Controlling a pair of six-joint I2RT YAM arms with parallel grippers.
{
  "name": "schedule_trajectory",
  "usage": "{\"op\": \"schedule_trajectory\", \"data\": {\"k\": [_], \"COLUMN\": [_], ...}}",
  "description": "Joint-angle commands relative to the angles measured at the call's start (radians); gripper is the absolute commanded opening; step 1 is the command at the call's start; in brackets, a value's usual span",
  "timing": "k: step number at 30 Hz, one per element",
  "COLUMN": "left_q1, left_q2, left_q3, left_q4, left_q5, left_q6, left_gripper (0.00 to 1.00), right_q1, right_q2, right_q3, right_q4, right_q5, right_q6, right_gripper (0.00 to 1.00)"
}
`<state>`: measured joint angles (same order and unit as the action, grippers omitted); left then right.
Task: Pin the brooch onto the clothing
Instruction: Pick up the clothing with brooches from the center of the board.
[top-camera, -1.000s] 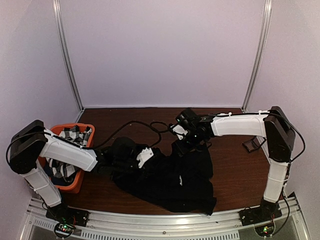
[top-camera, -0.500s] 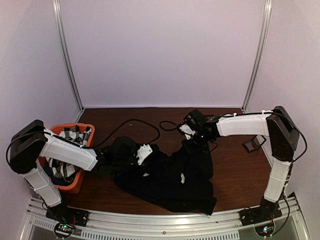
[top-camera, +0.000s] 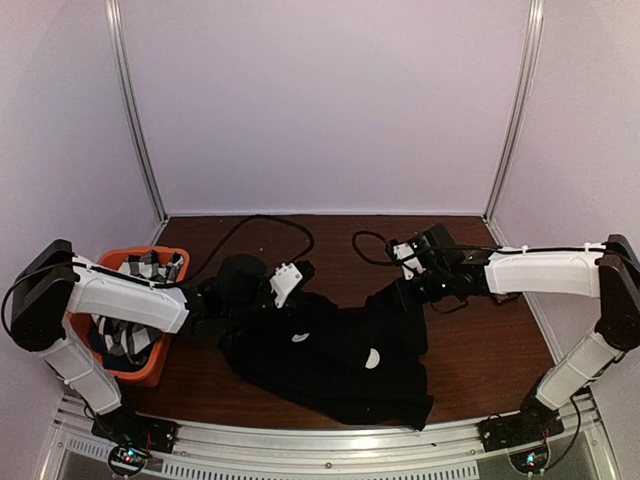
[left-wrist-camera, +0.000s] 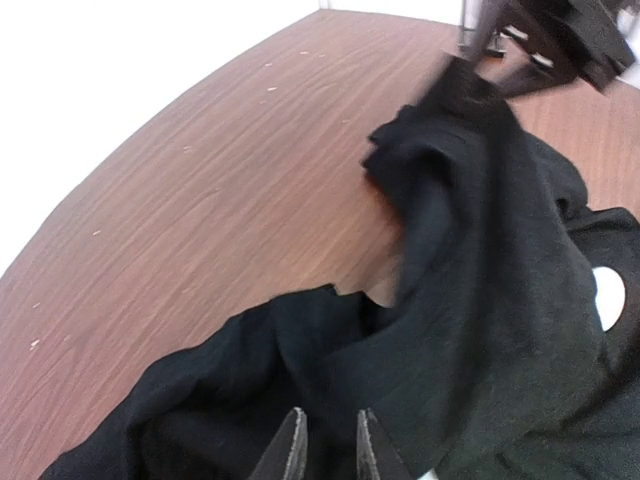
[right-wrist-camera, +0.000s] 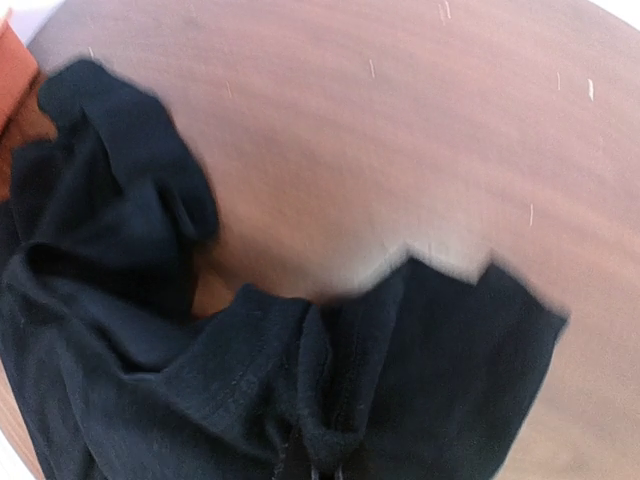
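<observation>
The clothing, a black T-shirt, lies crumpled across the middle of the table, with two small pale marks on it. My left gripper is at its left edge. In the left wrist view its tips stand a narrow gap apart with black fabric between them. My right gripper holds the shirt's upper right corner. In the right wrist view the hem of the clothing gathers into a pinched fold at the shut right gripper. The brooch does not show in any view.
An orange basket with black-and-white checked cloths stands at the left edge beside my left arm. Black cables loop over the brown table behind the shirt. A round black lump lies behind my left gripper.
My right gripper has shut on the shirt's corner and pulled it to the right, spreading the fabric. My left gripper has moved slightly back with its edge of the shirt.
</observation>
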<state>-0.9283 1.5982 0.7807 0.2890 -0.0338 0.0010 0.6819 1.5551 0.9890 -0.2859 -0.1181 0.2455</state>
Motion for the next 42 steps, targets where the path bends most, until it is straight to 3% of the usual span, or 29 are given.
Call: {"op": "schedule_trajectory", "data": {"k": [1,7,13,21,26,31,32,34,36,42], "left_q1": [-0.037,-0.066,-0.072,-0.067,-0.033,0.003,0.008,0.015,0.021,0.026], "left_q2": [-0.069,-0.098,-0.082,0.060,0.126,0.163,0.168,0.174,0.184,0.221], "left_q3": [-0.031,-0.074,-0.065,0.056,0.106,0.171,0.178,0.185,0.191,0.219], "left_q4": [-0.012,-0.030,0.046,0.012,0.015,-0.043,-0.052,-0.057,-0.059,-0.102], "left_q5": [-0.118,-0.078,0.050,0.099,0.235,0.264,0.269,0.276,0.290,0.362], "left_q6": [-0.049,-0.107,-0.074,-0.017,-0.010,-0.011,-0.010,-0.011,-0.011,-0.011], "left_gripper": [0.19,0.21,0.38,0.54,0.60,0.60,0.60,0.60,0.60,0.60], "right_q1": [0.009,0.080,0.146,0.220,0.250,0.252,0.252,0.252,0.247,0.185], "right_q2": [-0.135,-0.217,-0.198,-0.238,-0.274,-0.328,-0.338,-0.347,-0.334,-0.162], "right_q3": [-0.120,-0.198,-0.253,-0.288,-0.294,-0.211,-0.185,-0.123,-0.060,0.129], "right_q4": [0.075,0.027,-0.006,-0.074,-0.139,-0.262,-0.288,-0.335,-0.369,-0.459], "right_q5": [-0.001,0.061,0.126,0.205,0.226,0.284,0.301,0.333,0.346,0.271], "right_q6": [0.070,0.118,0.164,0.220,0.241,0.213,0.200,0.167,0.118,0.001], "right_gripper": [0.01,0.06,0.09,0.12,0.18,0.36,0.41,0.62,0.73,0.78]}}
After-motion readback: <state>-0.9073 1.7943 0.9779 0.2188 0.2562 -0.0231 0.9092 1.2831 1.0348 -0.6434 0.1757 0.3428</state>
